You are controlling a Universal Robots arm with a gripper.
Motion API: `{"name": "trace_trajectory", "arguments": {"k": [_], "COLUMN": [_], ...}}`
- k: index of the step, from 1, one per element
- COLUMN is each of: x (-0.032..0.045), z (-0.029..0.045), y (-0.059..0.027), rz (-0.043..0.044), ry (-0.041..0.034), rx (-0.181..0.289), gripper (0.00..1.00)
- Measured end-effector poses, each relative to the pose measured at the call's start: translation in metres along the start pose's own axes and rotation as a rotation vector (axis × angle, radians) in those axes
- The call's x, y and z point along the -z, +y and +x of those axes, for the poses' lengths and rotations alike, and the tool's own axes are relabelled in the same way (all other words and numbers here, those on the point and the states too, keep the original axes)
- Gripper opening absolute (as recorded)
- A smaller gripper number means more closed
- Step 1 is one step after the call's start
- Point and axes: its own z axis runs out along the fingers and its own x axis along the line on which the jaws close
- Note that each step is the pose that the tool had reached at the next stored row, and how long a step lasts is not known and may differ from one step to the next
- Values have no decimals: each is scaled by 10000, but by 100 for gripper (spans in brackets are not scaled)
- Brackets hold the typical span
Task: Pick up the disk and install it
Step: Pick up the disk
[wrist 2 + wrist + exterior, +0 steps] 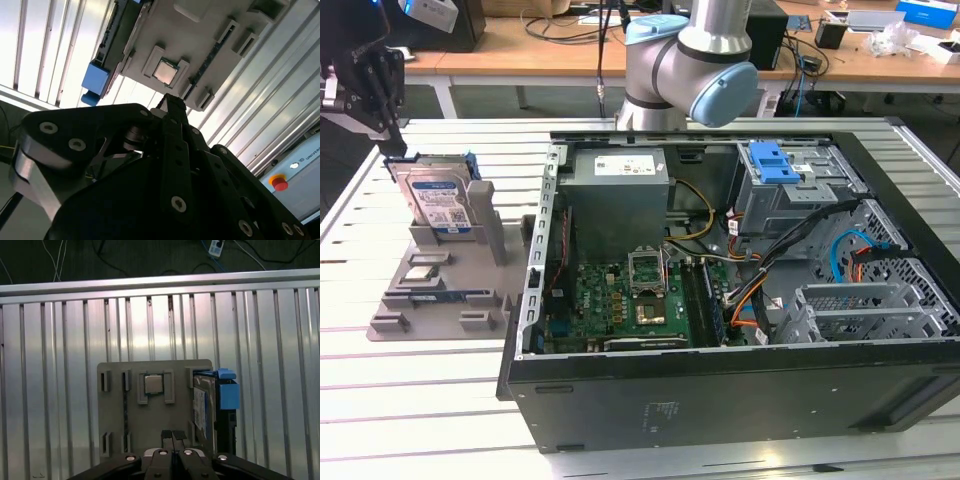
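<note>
The disk (438,205) stands upright on its edge in a slot of the grey holder plate (440,300) at the exterior view's left. It is silver with a blue-and-white label and a blue carrier frame. My black gripper (394,140) hangs above and just in front of the disk, clear of it. In the first wrist view the disk (204,410) is edge-on with its blue carrier tab (227,392), off to one side of my gripper (172,434), whose fingers are pressed together and hold nothing. The second wrist view shows the gripper (172,102) over the holder plate (200,30).
An open black computer case (740,390) fills the exterior view's right, with a motherboard (630,300), a grey power supply box (620,200), a blue bracket (775,160) on a drive cage and cables. A small square chip (153,384) lies on the holder plate. The table is ribbed aluminium.
</note>
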Motion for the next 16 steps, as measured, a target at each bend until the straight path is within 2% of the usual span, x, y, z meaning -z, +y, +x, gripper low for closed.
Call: {"name": "trace_trajectory", "arguments": {"k": [2,3,5,7,9,11,12,16], "x": [0,0,0,0,0,0,0,0], "z": [0,0,0,0,0,0,0,0], "y": [0,0,0,0,0,0,0,0], "rz": [0,0,0,0,0,-9,-12,-13], "ry": [0,1,0,1,-6,-157,-206,-221], "rx": [2,3,5,6,9,17,19,19], "gripper": [11,23,23,36,36,36,36,36]}}
